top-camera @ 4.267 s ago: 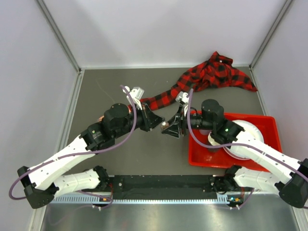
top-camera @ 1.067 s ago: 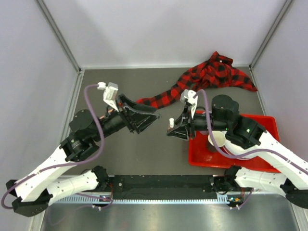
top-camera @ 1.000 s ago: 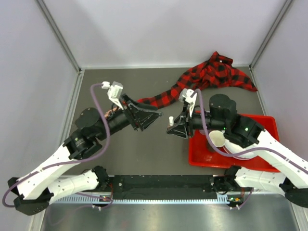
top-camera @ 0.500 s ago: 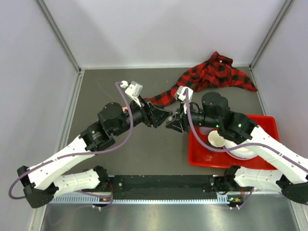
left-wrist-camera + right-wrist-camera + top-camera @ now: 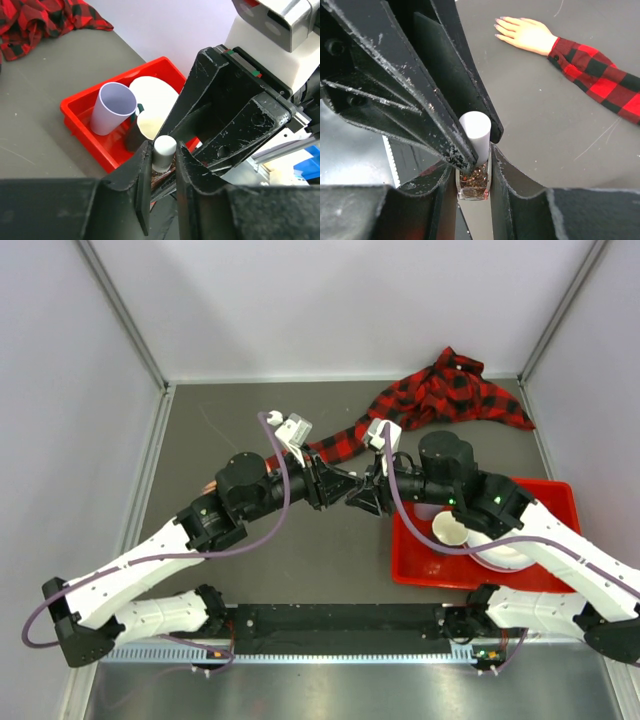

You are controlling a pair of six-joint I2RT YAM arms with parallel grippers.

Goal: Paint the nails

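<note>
A red tray [image 5: 90, 142] sits on the dark grey table [image 5: 210, 430] — inside it are a lavender cup [image 5: 112, 112], a white plate [image 5: 152, 90] and a dark cup [image 5: 132, 142]. A plaid shirt [image 5: 455, 390] lies bunched far right.

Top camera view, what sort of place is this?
Probably a robot test bench, not a salon: two robot arms bolted to a dark table, plain walls closing it in, and a mannequin hand in a plaid sleeve as a stand-in.

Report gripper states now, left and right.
left gripper: closed on the white cap of the polish bottle.
right gripper: closed, holding the polish bottle by its glass body.
</note>
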